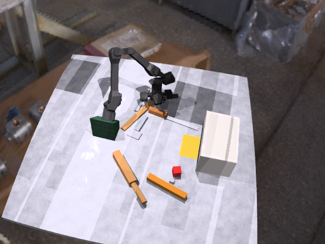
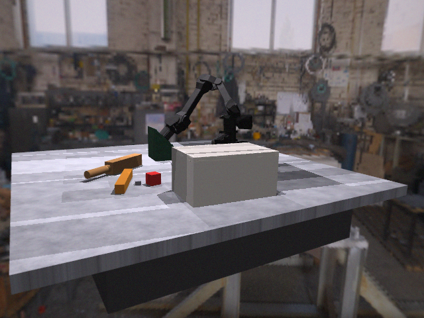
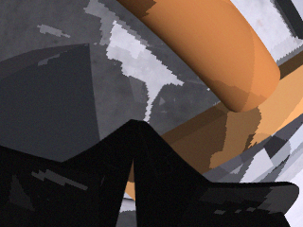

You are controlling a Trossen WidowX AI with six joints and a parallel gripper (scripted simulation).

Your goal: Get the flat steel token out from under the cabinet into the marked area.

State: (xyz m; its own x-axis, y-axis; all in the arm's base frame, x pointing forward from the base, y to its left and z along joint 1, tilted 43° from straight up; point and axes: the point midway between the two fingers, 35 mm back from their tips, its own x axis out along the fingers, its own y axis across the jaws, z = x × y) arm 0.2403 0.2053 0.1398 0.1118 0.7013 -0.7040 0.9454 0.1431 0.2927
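My gripper is shut, with nothing seen between its fingertips. It is low over the table, beside the orange handle of a tool whose thin rod reaches towards the cabinet. An orange plank lies by the handle, its far end near the gripper. The white cabinet stands at the right in the top view; its vent side is not seen. The yellow marked area adjoins its front. The steel token is not visible.
An orange paddle, an orange bar, a red cube and a small grey piece lie around. A grey strip and a pale flat piece lie near a green block.
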